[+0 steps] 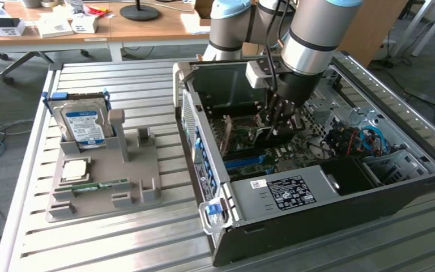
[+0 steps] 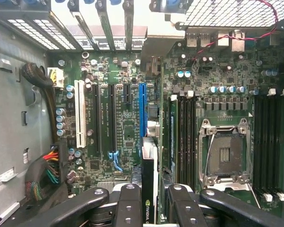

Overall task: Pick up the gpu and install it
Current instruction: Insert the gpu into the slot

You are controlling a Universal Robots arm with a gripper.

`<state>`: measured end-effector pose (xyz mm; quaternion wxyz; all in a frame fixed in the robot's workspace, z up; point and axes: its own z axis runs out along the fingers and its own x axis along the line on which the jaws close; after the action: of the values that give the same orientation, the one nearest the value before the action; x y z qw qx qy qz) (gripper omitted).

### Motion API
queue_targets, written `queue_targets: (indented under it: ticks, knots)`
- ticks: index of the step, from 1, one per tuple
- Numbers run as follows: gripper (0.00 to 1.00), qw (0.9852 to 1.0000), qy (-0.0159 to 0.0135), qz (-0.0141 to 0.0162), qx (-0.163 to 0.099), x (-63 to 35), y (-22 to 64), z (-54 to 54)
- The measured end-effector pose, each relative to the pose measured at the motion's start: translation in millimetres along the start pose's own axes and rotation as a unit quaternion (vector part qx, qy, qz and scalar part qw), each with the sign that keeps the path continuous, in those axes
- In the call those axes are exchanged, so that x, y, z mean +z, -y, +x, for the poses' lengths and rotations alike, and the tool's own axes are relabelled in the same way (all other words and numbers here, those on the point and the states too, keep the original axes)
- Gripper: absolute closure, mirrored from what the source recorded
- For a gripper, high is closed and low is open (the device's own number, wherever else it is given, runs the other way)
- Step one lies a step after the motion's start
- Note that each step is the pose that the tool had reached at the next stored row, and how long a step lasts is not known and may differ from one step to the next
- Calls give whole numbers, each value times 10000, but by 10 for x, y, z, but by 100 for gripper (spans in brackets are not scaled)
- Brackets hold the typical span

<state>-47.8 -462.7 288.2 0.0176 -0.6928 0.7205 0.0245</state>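
Note:
My gripper (image 1: 280,122) reaches down into the open computer case (image 1: 308,204), over the motherboard (image 1: 278,153). In the wrist view its dark fingers (image 2: 128,203) are shut on the gpu (image 2: 148,165), which is seen edge-on as a thin black card with a green logo and a silvery edge. The card hangs in line with the blue expansion slot (image 2: 142,109) and close above its near end. From the exterior view the gpu (image 1: 267,135) shows as a dark plate between the fingers, just above the board.
Beside the blue slot run black slots (image 2: 112,118) and a white slot (image 2: 79,113). An empty processor socket (image 2: 222,153) and memory slots (image 2: 184,132) lie nearby, with a cable bundle (image 2: 47,165). A grey holder (image 1: 119,175) outside the case carries a blue-labelled hard drive (image 1: 84,126).

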Motion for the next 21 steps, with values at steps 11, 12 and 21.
queue_targets:
  ticks: [11, 12, 21]
  knots:
    - [74, 10000, 80, -4, -1, 0, 0, 15]
    - [74, 10000, 79, -4, -1, -1, 0, 21]
    - [74, 10000, 80, -3, -2, -3, 2, 65]
